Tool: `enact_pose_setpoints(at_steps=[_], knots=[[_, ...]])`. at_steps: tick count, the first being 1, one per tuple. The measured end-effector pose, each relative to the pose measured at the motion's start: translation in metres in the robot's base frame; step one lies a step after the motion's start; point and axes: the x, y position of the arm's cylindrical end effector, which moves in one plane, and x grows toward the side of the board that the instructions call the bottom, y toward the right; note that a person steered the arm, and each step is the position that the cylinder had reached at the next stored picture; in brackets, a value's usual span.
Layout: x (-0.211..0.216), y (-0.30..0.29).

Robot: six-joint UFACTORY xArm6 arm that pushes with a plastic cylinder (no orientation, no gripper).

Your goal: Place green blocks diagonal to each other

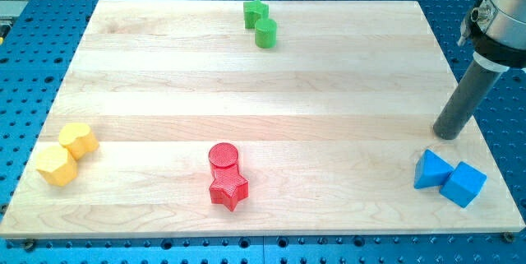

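Observation:
Two green blocks sit near the view's top centre of the wooden board (246, 91). A green star (256, 13) lies at the top edge. A green cylinder (265, 33) touches it just below and slightly to the right. My tip (447, 136) rests on the board at the view's right, far from the green blocks, just above the blue blocks.
A blue triangle (431, 170) and a blue cube (463, 184) touch at the bottom right. A red cylinder (223, 158) and a red star (229, 188) touch at the bottom centre. Two yellow blocks (79, 140) (56, 165) touch at the left.

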Motion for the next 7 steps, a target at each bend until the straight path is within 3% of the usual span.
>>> enact_pose_setpoints(at_steps=[3, 4, 6, 7], knots=[[-0.003, -0.013], [-0.026, -0.077], [-0.079, -0.313], [-0.148, -0.356]])
